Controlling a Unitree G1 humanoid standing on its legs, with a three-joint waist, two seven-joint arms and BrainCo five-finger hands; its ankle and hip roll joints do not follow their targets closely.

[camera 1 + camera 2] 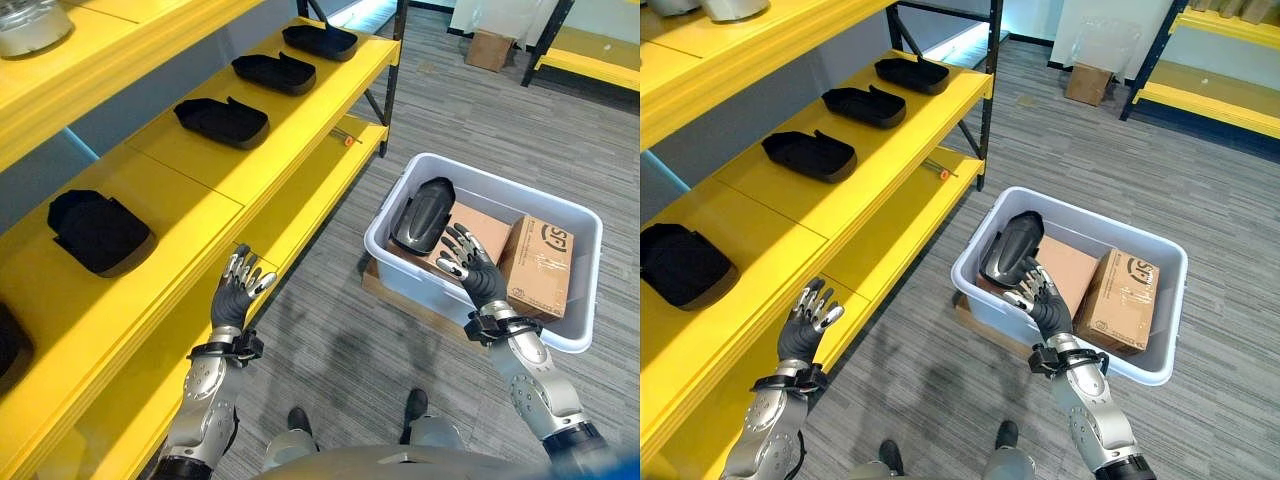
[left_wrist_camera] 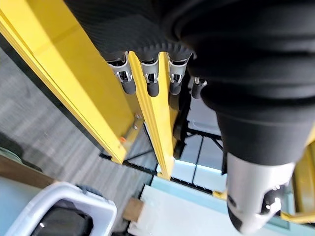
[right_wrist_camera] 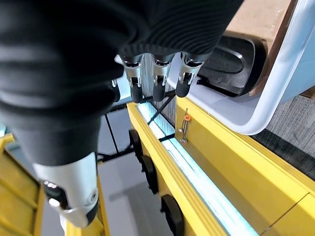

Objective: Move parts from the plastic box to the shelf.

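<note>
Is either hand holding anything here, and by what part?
Nothing is held. The left hand is open by the shelf; the right hand is open above the plastic box, near the black part.

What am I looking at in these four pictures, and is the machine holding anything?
It is a humanoid robot seen through its own cameras. Two pictures look down from its head; the other two sit on its wrists, looking along the fingers. To its left stands a yellow metal shelf carrying black moulded plastic parts in a row. On the grey floor sits a pale plastic box holding another black moulded part and brown cardboard cartons. The left robot hand hovers open by the shelf edge. The right robot hand is open over the box. Neither holds anything.
</note>
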